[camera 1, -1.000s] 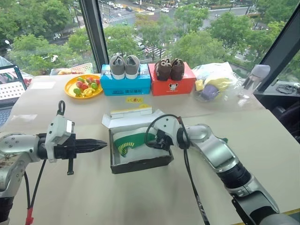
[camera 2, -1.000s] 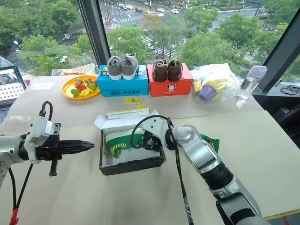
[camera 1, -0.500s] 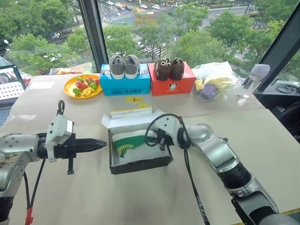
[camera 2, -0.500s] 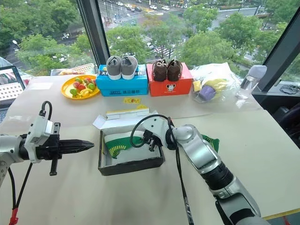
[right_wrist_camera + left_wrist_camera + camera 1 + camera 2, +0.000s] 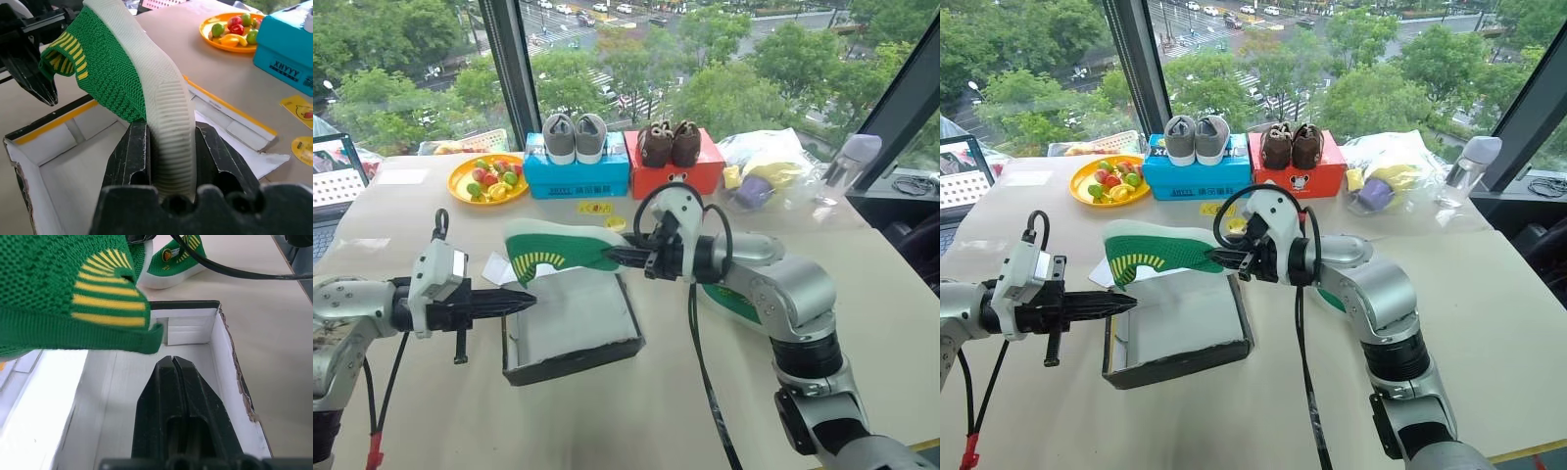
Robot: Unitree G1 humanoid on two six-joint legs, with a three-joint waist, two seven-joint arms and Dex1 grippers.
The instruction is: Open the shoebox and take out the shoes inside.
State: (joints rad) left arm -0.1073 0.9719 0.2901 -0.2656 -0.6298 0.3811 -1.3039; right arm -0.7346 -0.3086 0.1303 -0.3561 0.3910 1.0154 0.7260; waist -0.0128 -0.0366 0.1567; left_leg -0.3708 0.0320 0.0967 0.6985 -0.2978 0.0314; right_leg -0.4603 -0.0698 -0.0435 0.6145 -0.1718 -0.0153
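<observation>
- Right wrist view has your right gripper (image 5: 171, 147) with jaws clamped on the sole of a green shoe (image 5: 558, 253), held above the open shoebox (image 5: 573, 328).
- Other shoe (image 5: 732, 300) already lies on the worktop (image 5: 862, 323) (mostly hidden behind your arm).
- Left gripper (image 5: 514, 303), jaws shut, sits by the box.
- Next: set it down outside.

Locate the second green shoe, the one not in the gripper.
In the left eye view the second green shoe lies on the table, right of the shoebox, partly hidden behind the right arm.
</observation>
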